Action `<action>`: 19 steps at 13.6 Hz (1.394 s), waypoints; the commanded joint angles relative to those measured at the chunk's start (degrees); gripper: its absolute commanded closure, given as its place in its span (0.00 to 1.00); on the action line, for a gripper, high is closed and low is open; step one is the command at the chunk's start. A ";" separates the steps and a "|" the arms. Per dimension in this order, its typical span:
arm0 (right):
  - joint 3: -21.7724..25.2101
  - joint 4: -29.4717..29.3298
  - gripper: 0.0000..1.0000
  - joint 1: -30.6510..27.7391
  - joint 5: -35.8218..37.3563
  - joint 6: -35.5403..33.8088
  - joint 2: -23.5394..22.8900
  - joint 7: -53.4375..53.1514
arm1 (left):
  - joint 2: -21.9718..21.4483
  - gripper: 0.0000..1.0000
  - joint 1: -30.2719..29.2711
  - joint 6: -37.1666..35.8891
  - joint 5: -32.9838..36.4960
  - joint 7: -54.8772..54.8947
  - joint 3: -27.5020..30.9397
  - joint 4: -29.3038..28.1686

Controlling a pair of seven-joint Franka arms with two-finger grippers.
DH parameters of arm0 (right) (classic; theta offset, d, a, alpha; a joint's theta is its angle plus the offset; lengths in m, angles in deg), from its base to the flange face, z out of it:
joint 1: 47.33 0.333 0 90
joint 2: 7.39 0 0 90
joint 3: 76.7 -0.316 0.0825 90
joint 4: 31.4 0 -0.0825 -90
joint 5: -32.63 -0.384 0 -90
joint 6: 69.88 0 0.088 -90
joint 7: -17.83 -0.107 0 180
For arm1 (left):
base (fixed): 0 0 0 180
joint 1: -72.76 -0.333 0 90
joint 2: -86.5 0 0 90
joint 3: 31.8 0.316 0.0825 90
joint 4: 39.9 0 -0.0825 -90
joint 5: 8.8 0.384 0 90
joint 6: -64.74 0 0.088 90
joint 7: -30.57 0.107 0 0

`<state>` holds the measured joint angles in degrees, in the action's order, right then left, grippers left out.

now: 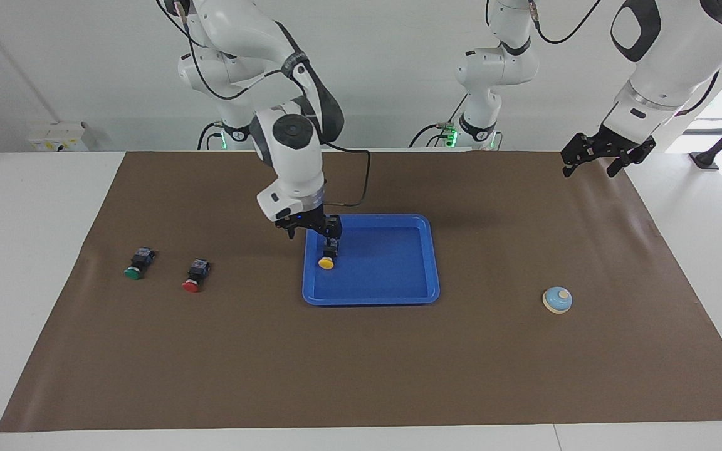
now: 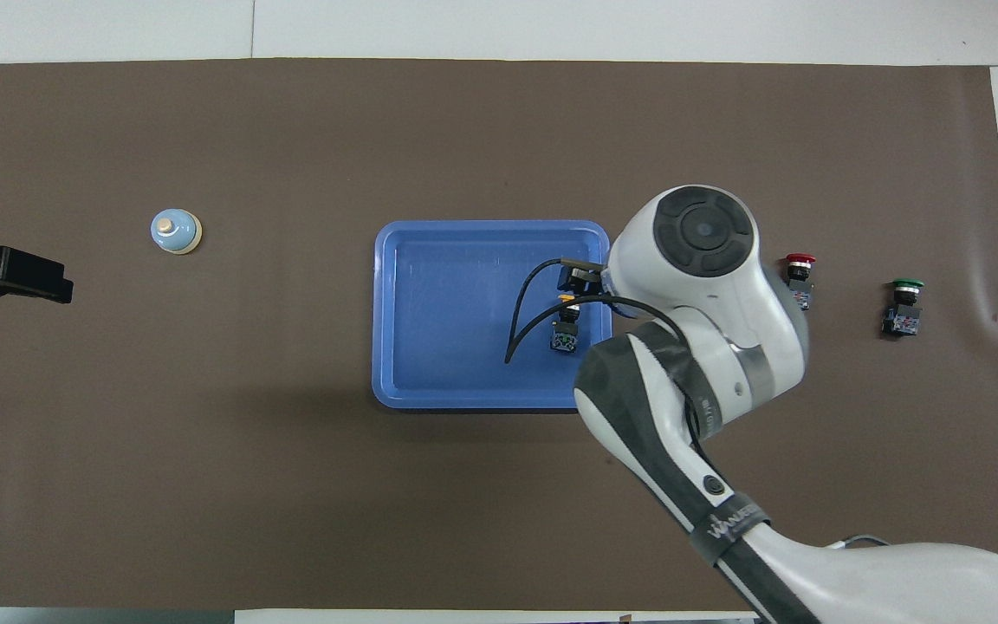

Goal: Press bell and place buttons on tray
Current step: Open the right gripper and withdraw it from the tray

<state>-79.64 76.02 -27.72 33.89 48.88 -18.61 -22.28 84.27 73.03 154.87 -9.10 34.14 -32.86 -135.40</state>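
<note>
The yellow button (image 1: 326, 258) (image 2: 565, 334) lies in the blue tray (image 1: 386, 266) (image 2: 438, 303), close to the rim at the right arm's end. My right gripper (image 1: 312, 229) hangs open just above that rim and holds nothing. In the overhead view its wrist hides the fingers. The red button (image 1: 195, 275) (image 2: 798, 277) and the green button (image 1: 135, 263) (image 2: 902, 303) lie on the mat toward the right arm's end. The light-blue bell (image 1: 557, 300) (image 2: 175, 231) stands toward the left arm's end. My left gripper (image 1: 590, 170) (image 2: 9, 276) waits open above the mat's left end.
A brown mat (image 1: 361, 363) covers most of the white table. A black cable (image 2: 521, 321) from the right wrist loops over the tray. The right arm's large link (image 2: 690, 390) hangs over the mat between the tray and the red button.
</note>
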 commanded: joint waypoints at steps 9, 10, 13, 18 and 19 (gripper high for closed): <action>-0.31 10.51 0.00 -24.88 2.61 10.24 2.61 25.87 | -0.66 0.00 0.17 -0.48 0.56 0.38 0.18 -0.21; -0.31 11.13 0.00 -25.06 2.61 11.66 1.74 25.53 | -0.66 0.00 0.17 -0.48 0.56 0.38 0.18 -0.21; -0.39 12.36 0.00 -25.41 2.61 15.79 -0.90 24.21 | -0.66 0.00 0.17 -0.48 0.56 0.38 0.18 -0.21; -0.39 18.60 0.08 -25.50 2.69 24.95 -1.79 24.82 | -0.66 0.00 0.17 -0.48 0.56 0.38 0.18 -0.21; -0.39 18.61 0.34 -25.50 2.69 24.86 -1.79 24.91 | -0.66 0.00 0.17 -0.48 0.56 0.38 0.18 -0.12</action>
<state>-79.42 93.37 -52.54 35.65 72.64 -21.21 3.04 84.26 73.03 154.87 -9.10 34.14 -32.86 -135.40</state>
